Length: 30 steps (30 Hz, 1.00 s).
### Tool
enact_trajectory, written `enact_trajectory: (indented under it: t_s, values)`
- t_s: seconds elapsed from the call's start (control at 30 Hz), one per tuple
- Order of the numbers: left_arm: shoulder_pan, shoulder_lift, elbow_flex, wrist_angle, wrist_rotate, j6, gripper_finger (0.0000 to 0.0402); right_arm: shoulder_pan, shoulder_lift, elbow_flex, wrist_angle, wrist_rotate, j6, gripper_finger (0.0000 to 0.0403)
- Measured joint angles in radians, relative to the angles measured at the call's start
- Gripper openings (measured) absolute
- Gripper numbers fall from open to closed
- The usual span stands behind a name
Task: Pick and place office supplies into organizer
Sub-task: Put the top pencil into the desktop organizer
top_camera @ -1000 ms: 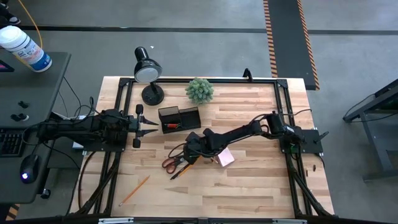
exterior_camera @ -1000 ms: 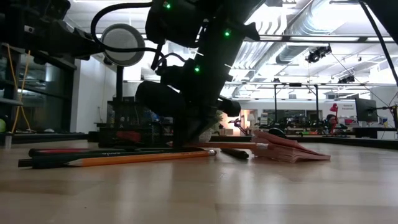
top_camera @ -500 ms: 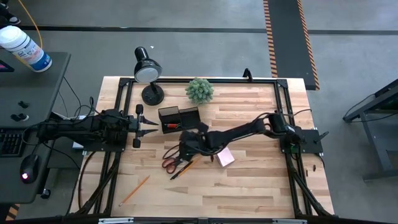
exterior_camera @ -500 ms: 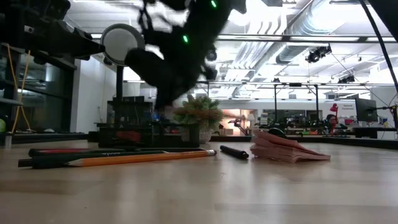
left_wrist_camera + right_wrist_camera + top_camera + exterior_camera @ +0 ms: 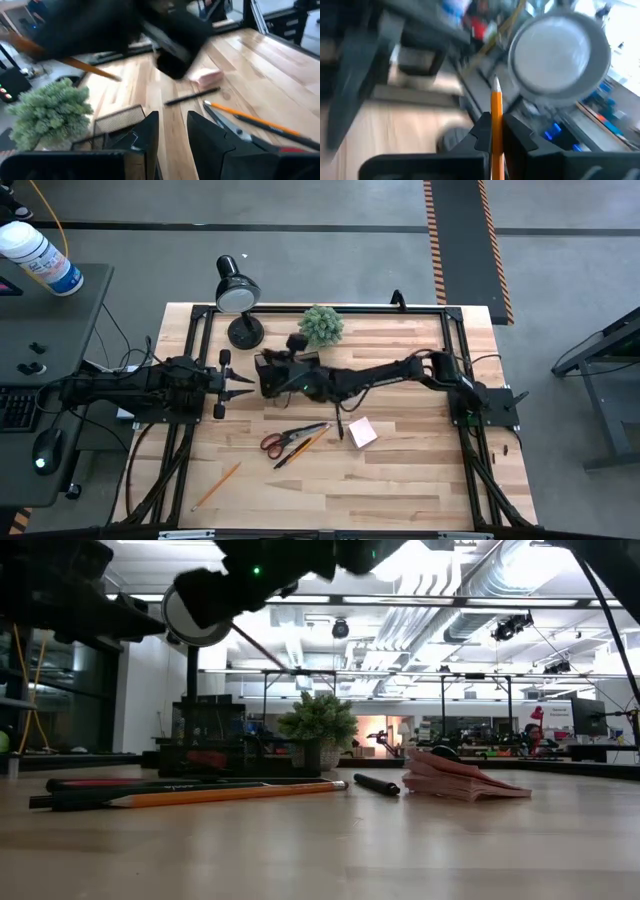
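Right claw (image 5: 492,131), now over organizer (image 5: 287,370) beside lamp (image 5: 236,297), pinching orange pencil (image 5: 496,115).

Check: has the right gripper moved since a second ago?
Yes. The right gripper has gone from the scissors up to the organizer, carrying a pencil.
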Motion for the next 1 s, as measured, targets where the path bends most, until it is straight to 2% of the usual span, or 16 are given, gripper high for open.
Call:
enact_trajectory:
  t_s: [0.13,0.3,0.47,0.73,1.0]
  values:
    - [0.000,0.000,0.000,-0.041,0.015,0.017,0.0090,-0.054,0.000,-0.081,0.267,-0.151,0.045,0.0015]
    - [0.000,0.000,0.000,-0.056,0.018,0.029,0.0090,-0.128,0.000,-0.184,0.489,-0.327,0.214,0.0015]
    - [0.000,0.000,0.000,-0.055,0.017,0.039,0.0090,-0.197,0.000,-0.269,0.673,-0.427,0.384,0.0015]
    - [0.000,0.000,0.000,-0.040,0.014,0.040,0.0090,-0.225,0.000,-0.302,0.763,-0.538,0.511,0.0015]
    - [0.000,0.000,0.000,-0.040,0.014,0.037,0.0090,-0.224,0.000,-0.302,0.767,-0.598,0.523,0.0015]
